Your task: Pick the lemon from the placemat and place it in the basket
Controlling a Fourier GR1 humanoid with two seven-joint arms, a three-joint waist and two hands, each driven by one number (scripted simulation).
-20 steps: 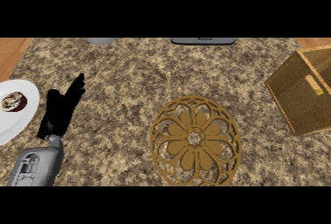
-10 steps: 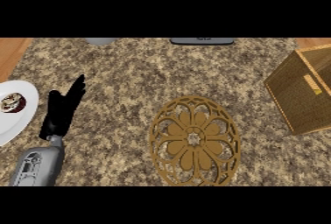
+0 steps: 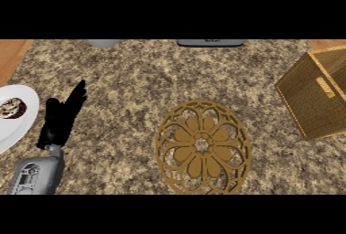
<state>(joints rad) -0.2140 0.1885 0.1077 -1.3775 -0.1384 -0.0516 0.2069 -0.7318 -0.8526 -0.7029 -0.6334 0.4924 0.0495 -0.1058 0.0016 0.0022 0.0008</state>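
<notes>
Only the left hand (image 3: 62,119) shows, a black hand on a grey forearm coming up from the lower left of the head view, its fingers straight and held together, pointing up and slightly right, with the thumb lying alongside; it holds nothing and rests over the speckled brown granite surface (image 3: 135,77). Just to the left of the hand sits a round white plate (image 3: 20,123), partly cut by the view's edge, carrying a small dark brown and cream item (image 3: 12,108) that I cannot identify. To the right of the hand, apart from it, lies the golden-brown oval openwork placemat (image 3: 202,147) with a flower-like pattern cut through it; its lower end runs to the bottom of the scene. No lemon can be seen on the placemat or anywhere else in the view, so where it is cannot be told. Far to the right of the hand, near the upper right corner, stands the square tan woven basket (image 3: 317,93), tilted in the view and cut by the right edge, with its inside partly visible. Ahead of the hand, at the far edge of the surface, a grey rounded object (image 3: 103,43) and a dark flat object (image 3: 209,43) are both cropped. A strip of orange-brown wood (image 3: 12,55) shows beyond the surface's upper left corner. The right hand does not appear.
</notes>
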